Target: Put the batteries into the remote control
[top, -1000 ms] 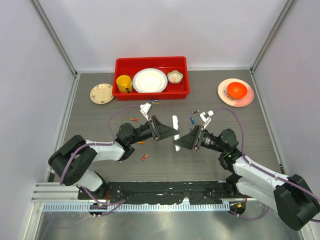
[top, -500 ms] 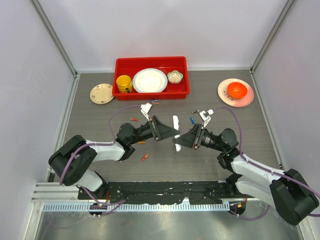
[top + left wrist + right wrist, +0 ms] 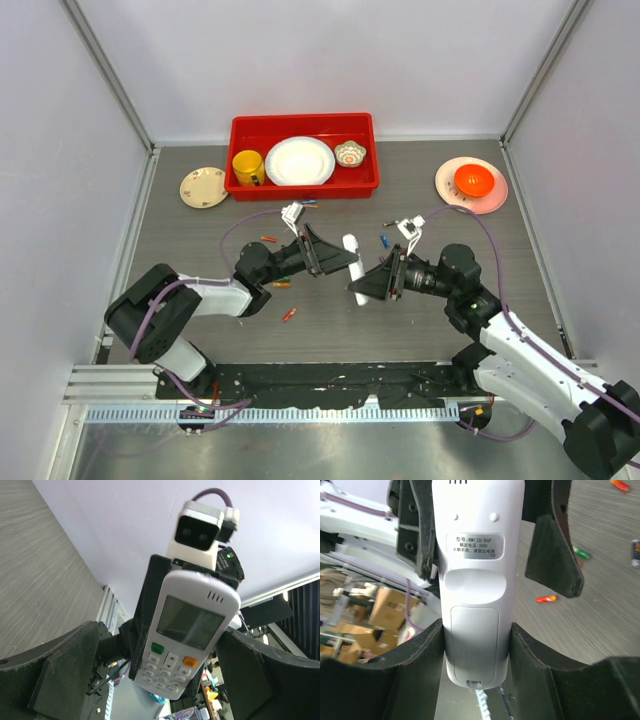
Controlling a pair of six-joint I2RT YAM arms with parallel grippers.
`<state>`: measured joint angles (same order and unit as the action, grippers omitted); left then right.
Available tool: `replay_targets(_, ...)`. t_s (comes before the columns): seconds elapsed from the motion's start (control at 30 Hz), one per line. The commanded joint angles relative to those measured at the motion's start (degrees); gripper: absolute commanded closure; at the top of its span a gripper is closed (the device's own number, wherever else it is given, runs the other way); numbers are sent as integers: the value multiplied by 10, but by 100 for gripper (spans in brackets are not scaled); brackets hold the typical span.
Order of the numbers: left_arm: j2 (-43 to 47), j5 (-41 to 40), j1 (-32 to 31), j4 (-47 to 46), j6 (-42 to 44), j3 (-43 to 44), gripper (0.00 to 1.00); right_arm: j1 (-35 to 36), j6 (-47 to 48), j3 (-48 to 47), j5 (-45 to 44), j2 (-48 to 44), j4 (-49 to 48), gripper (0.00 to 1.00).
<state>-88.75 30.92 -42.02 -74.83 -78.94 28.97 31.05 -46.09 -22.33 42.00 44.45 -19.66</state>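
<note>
Right gripper [image 3: 358,288] is clamped on the remote control [image 3: 475,580], fingers pinching its lower sides. It holds the remote off the tabletop [image 3: 180,250], out in front of the red bin [image 3: 300,118] on the arm side. Left gripper [image 3: 350,264] is released. In its wrist view the fingers stand wide on either side of the keypad face and touch nothing.

The remote's back faces my right wrist camera, and the battery cover [image 3: 474,635] is still on and flush. No cell is loaded. The batteries [image 3: 268,239] lie loose on the tabletop in front of the bin, spread to either side of the held remote, all apart from both grippers.

Step, as I read it: remote picked up and presented, compartment not yet opened. Next I need that cover off. I'd push or slide it with the free left gripper while the right one holds firm, or lay the remote back-side up first. The cover is small and smooth, so slipping is likely. Only after that do I fetch a battery.
</note>
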Motion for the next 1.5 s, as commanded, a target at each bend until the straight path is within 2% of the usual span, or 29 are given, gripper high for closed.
replay_targets(0.0,7,-18,16,-132,-2,7,0,31,155,-73,-93,-10,228,99)
replay_targets(0.07,25,-25,20,-112,8,0,0,54,198,-105,-138,-5,297,99)
replay_targets(0.13,67,-25,20,-13,51,13,0,67,222,-132,-200,-1,328,99)
replay_targets(0.17,86,-26,19,39,73,20,0,81,228,-141,-218,7,356,99)
replay_targets(0.2,103,-42,17,140,124,26,0,86,234,-150,-255,13,369,99)
replay_targets(0.27,161,-74,7,238,173,45,0,96,242,-173,-289,21,392,99)
replay_targets(0.3,178,-88,2,328,223,53,0,103,243,-179,-302,24,397,99)
replay_targets(0.4,211,-160,-27,487,285,95,0,121,244,-203,-352,38,411,99)
replay_targets(0.5,210,-204,-46,544,306,117,3,139,240,-217,-387,50,409,99)
replay_targets(0.63,192,-227,-55,570,299,128,8,172,233,-228,-409,63,401,99)
replay_targets(0.8,173,-233,-68,558,288,134,12,191,231,-236,-443,73,408,99)
replay_targets(1.03,155,-225,-76,501,259,123,34,198,226,-239,-449,75,401,99)
replay_targets(1.37,139,-237,-96,465,254,122,41,203,224,-232,-451,81,393,99)
replay_targets(1.47,126,-233,-99,459,254,126,48,204,224,-229,-453,80,394,99)
